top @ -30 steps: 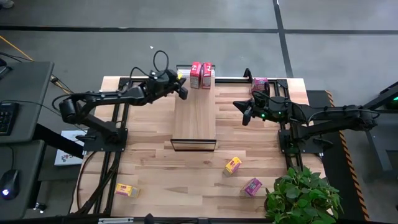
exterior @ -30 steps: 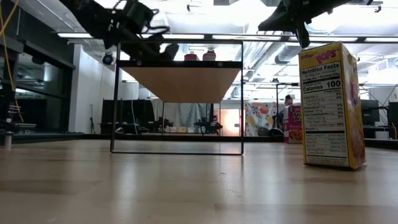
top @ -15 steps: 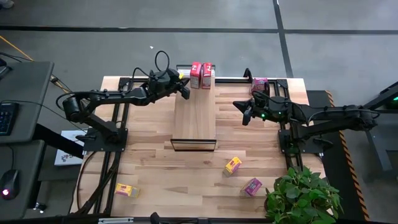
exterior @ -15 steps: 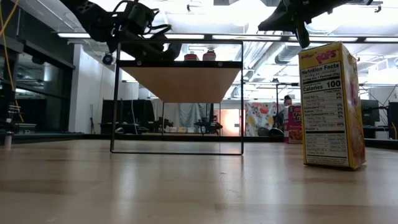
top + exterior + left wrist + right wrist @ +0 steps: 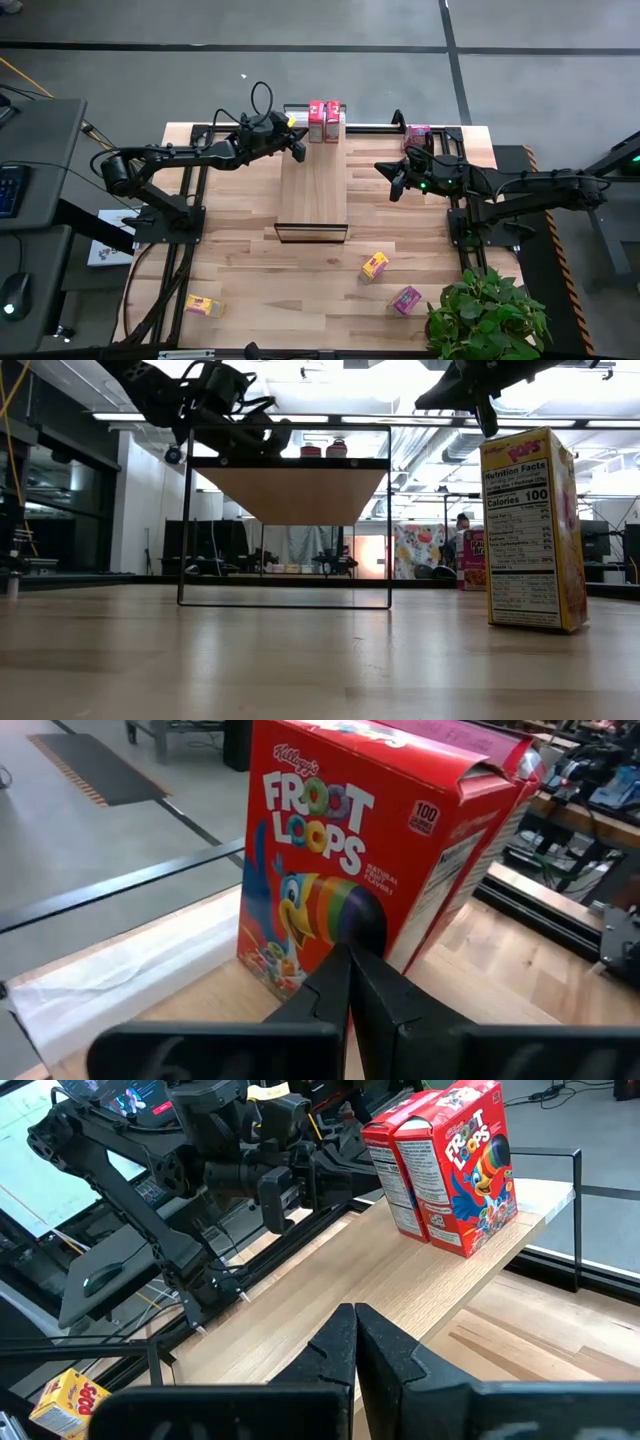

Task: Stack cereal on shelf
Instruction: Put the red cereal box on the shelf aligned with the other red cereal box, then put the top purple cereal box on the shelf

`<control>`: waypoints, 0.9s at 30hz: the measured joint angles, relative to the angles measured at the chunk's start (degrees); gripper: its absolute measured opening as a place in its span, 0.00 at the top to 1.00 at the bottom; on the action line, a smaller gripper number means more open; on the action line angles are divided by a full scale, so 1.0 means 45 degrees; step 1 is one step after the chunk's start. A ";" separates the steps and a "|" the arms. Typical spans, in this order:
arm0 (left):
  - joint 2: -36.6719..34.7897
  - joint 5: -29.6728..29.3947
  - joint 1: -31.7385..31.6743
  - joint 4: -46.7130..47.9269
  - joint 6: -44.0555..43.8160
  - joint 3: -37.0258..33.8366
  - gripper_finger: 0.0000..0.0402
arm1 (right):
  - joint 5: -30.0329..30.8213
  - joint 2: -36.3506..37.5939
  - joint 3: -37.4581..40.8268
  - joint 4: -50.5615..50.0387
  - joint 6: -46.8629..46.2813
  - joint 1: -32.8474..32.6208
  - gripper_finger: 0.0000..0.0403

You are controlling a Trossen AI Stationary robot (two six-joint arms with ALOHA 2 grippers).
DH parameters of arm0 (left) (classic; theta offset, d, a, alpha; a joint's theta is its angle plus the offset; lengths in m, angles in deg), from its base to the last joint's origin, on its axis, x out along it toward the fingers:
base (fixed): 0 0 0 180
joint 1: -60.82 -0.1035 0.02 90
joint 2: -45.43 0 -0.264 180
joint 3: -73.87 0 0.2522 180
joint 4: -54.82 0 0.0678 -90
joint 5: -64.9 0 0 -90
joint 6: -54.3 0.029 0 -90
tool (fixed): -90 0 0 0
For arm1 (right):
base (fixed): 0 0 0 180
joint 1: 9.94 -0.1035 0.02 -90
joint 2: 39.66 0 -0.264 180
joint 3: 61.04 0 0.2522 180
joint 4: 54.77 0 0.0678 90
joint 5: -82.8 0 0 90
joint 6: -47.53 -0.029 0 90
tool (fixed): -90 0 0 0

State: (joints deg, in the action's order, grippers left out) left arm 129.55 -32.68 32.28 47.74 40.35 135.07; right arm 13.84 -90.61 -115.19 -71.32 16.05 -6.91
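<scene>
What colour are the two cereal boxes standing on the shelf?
Both cereal boxes on the shelf are red; clearest in the right wrist view.

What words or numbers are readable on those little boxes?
"Kellogg's FROOT LOOPS", "100 calories", "natural fruit flavors": front of the red cereal box on the shelf, in the left wrist view.
"FROOT LOOPS": the same red pair in the right wrist view.
"POPS", "Nutrition Facts", "Calories 100": side panel of the yellow cereal box in the low view.
The finer nutrition lines, and the print on the other boxes, are too small to read.

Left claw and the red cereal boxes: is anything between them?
No. In the left wrist view, the shut left claw is right against the nearer red cardboard cereal box.
</scene>
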 joint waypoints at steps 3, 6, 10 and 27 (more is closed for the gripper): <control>0.0000 0.0000 0.0000 -0.0003 -0.0210 0.0000 1.00 | 0.0000 0.0000 0.0000 0.0000 0.0000 0.0000 1.00; 0.0000 0.0000 0.0000 -0.0003 -0.0215 0.0000 1.00 | 0.0000 -0.0002 0.0001 0.0000 0.0000 0.0000 1.00; -0.0173 0.0004 -0.0001 0.0318 0.0078 -0.0001 1.00 | 0.0000 -0.0002 0.0002 0.0000 0.0000 0.0000 1.00; -0.7641 0.2390 -0.0821 0.2947 0.0705 0.0000 1.00 | 0.0458 -0.1088 -0.4152 -0.4750 0.0062 0.3172 0.67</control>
State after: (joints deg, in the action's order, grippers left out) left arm 95.17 -21.92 28.59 61.00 43.52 135.07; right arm 15.90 -95.51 -133.87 -92.69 16.33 7.36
